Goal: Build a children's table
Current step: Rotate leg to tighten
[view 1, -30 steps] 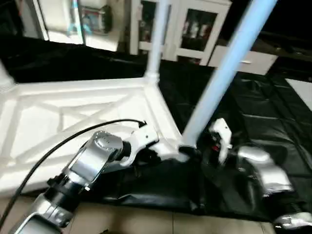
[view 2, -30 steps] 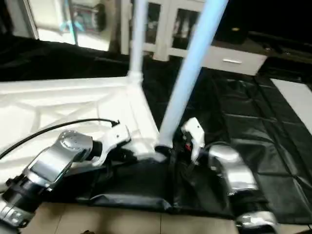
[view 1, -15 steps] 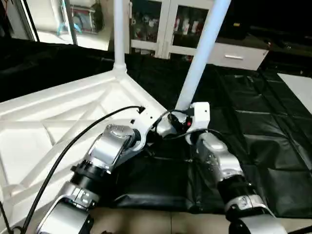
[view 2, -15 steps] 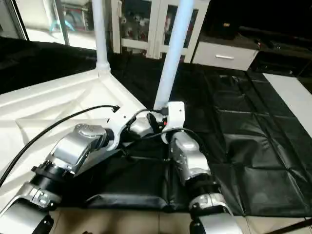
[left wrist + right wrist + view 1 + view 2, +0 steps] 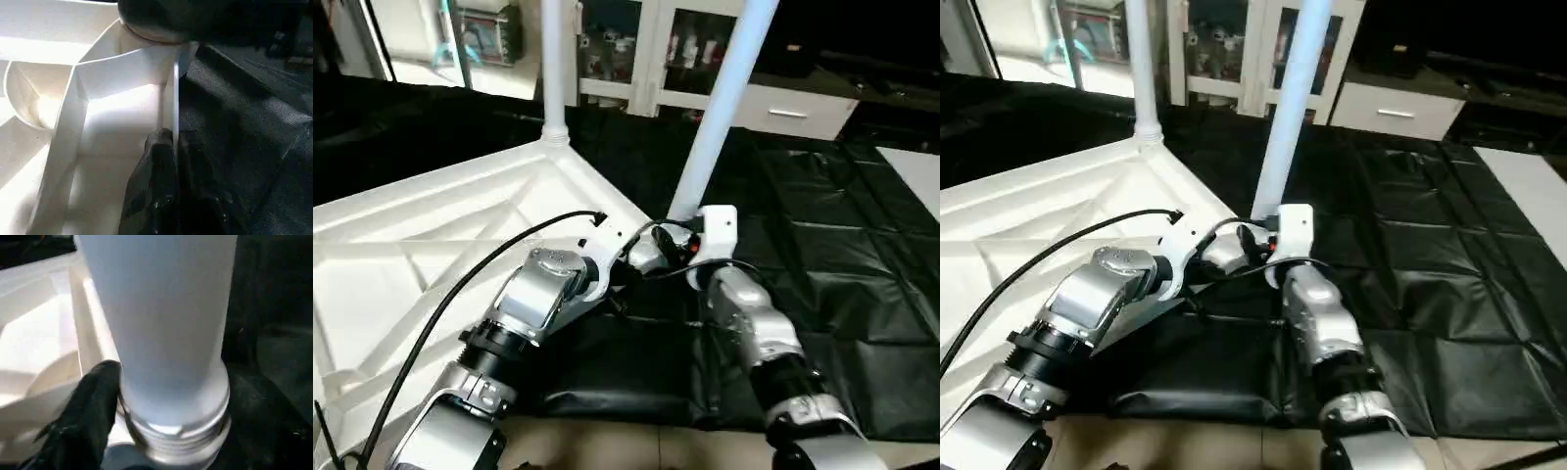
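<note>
The white table top (image 5: 431, 264) lies upside down, its X-ribs facing up. One white leg (image 5: 551, 69) stands upright in the far corner socket. A second leg (image 5: 720, 98) rises from the near right corner socket and leans to the right. My left gripper (image 5: 174, 152) is shut on the thin rim wall of the top beside that corner, also seen from the head (image 5: 619, 274). My right gripper (image 5: 674, 238) is at the leaning leg's base. In the right wrist view the leg (image 5: 161, 308) sits against one black finger (image 5: 93, 406), with its threaded end at the socket; the other finger is hidden.
A black quilted mat (image 5: 832, 264) covers the floor under and to the right of the top. White cabinets with glass doors (image 5: 626, 49) and a white drawer unit (image 5: 793, 113) stand behind. A black cable (image 5: 460, 294) runs along my left forearm. Tan floor (image 5: 626, 446) shows nearest me.
The camera shifted early on. My right gripper came in from the right onto the leaning leg's base, and the leg now stands steeper. In the last half second almost nothing moved.
</note>
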